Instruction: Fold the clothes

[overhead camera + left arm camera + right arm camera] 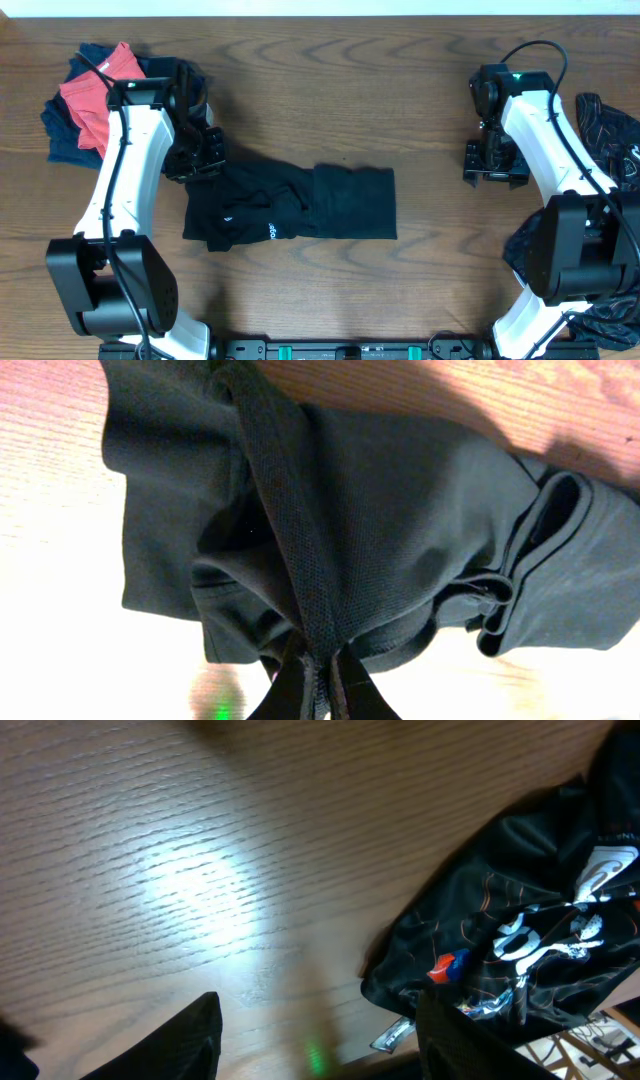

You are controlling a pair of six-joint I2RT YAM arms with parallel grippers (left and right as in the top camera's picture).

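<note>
A large plain black garment [300, 205] with small white lettering lies partly folded at the middle of the table. My left gripper [200, 152] is at its upper left corner, shut on a ridge of the black fabric [300, 550]; in the left wrist view the fingertips [318, 685] pinch that fold. Over bare wood at the right, my right gripper [493, 160] stands open with nothing between its fingers [190, 1040]. A dark printed garment [520, 940] lies beside it, apart from the fingers.
A pile of red and navy clothes [90, 100] sits at the far left corner. Dark printed clothes [610, 130] are heaped along the right edge. The table's edge shows just beyond the printed garment in the right wrist view.
</note>
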